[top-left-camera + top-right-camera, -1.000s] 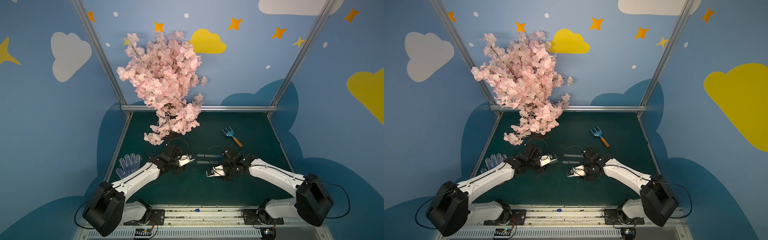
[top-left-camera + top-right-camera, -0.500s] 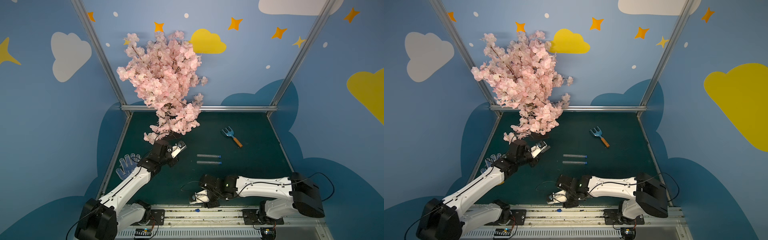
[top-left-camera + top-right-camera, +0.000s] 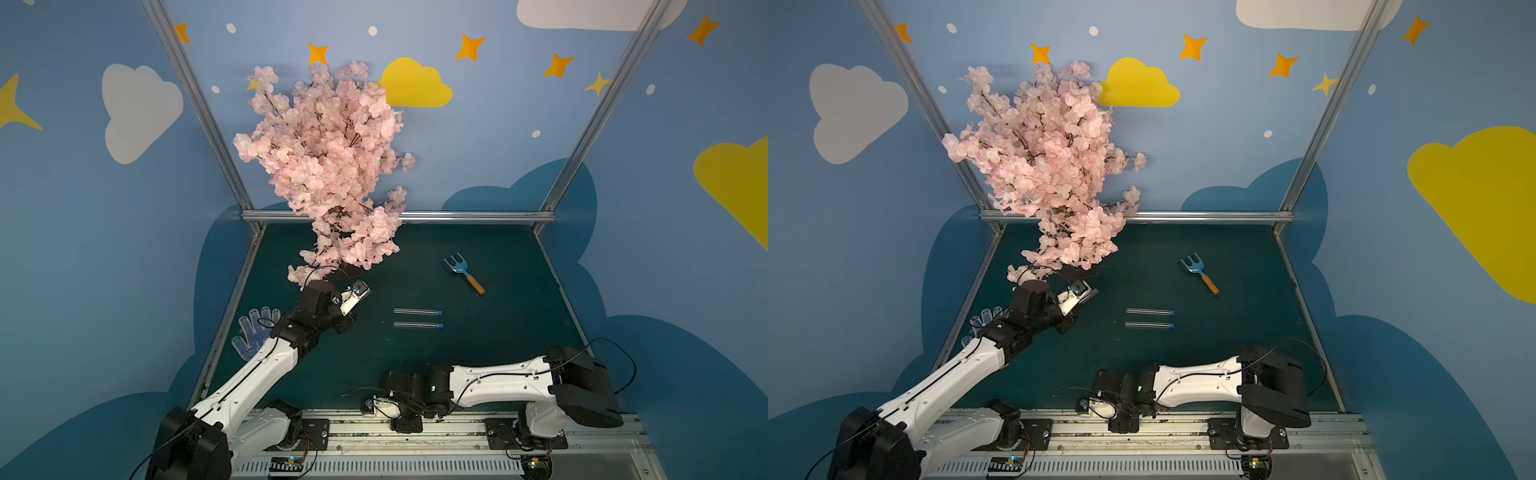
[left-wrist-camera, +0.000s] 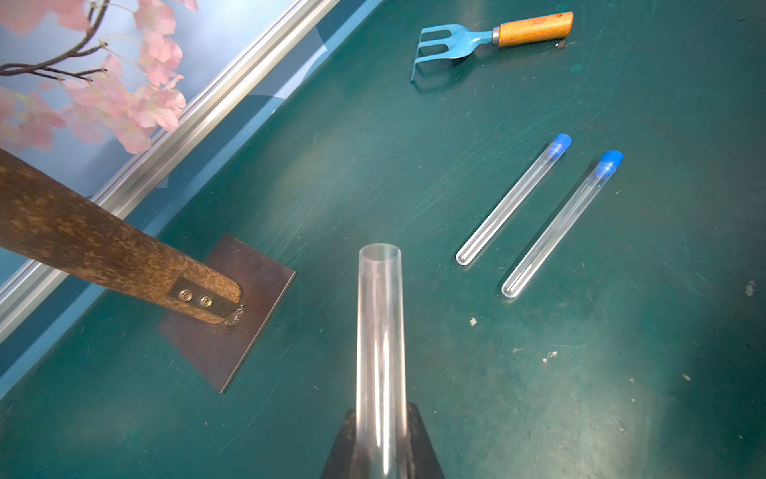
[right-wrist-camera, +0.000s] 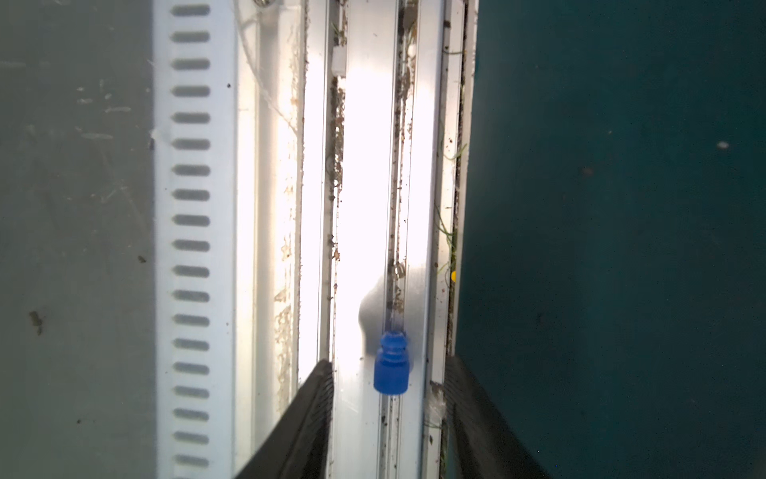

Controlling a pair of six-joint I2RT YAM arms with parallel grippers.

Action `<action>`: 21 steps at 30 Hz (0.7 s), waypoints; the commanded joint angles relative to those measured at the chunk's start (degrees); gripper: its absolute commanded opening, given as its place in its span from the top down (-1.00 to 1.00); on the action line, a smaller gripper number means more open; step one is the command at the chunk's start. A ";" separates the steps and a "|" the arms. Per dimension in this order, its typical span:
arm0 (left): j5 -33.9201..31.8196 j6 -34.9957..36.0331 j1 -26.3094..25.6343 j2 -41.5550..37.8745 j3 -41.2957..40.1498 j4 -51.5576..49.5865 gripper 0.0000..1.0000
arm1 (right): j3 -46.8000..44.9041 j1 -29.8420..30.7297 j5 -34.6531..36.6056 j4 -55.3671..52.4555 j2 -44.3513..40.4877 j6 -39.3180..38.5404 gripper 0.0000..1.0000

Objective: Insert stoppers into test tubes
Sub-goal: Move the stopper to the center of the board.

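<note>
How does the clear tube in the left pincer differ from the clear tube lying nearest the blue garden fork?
The held clear tube in the left pincer has an open mouth; the lying clear tube nearest the blue garden fork has a blue stopper in its end. The held tube is clamped; the lying tube rests free on the green mat. Both are slim and transparent.

No readable text, no labels, no numbers
</note>
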 commanded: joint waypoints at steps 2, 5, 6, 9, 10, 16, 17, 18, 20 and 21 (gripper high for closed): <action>0.16 0.44 0.53 -0.72 -0.12 0.42 0.95 | -0.69 0.05 2.25 0.41 1.00 2.21 0.11; 0.32 0.38 0.54 -0.83 -0.14 0.41 0.95 | -0.66 0.05 2.03 -0.26 1.73 2.15 0.14; 0.40 0.36 0.67 -0.85 -0.14 0.41 0.95 | -0.66 0.15 1.95 -0.61 2.07 2.16 0.15; 0.32 0.44 0.67 -0.89 -0.19 0.41 0.95 | -0.66 0.15 1.16 -1.35 2.75 2.07 0.19; 0.35 0.44 0.71 -0.90 -0.12 0.41 0.95 | -0.57 0.17 0.91 -1.66 2.87 2.03 0.20; 0.52 0.62 0.91 -0.63 -0.03 0.26 0.95 | -0.31 0.15 -0.09 -3.02 3.92 1.34 0.24; 0.48 0.62 0.95 -0.75 -0.03 0.24 0.95 | -0.24 0.14 -0.08 -3.24 4.20 1.30 0.26; 0.45 0.62 0.88 -0.77 -0.07 0.24 0.95 | -0.14 0.15 0.00 -3.44 4.56 1.35 0.28; 0.50 0.62 0.87 -0.75 -0.05 0.23 0.95 | 0.21 0.15 -0.04 -3.95 5.35 1.33 0.36; 0.50 0.68 0.94 -0.77 -0.06 0.23 0.95 | 0.34 0.15 -0.09 -4.08 5.70 1.17 0.39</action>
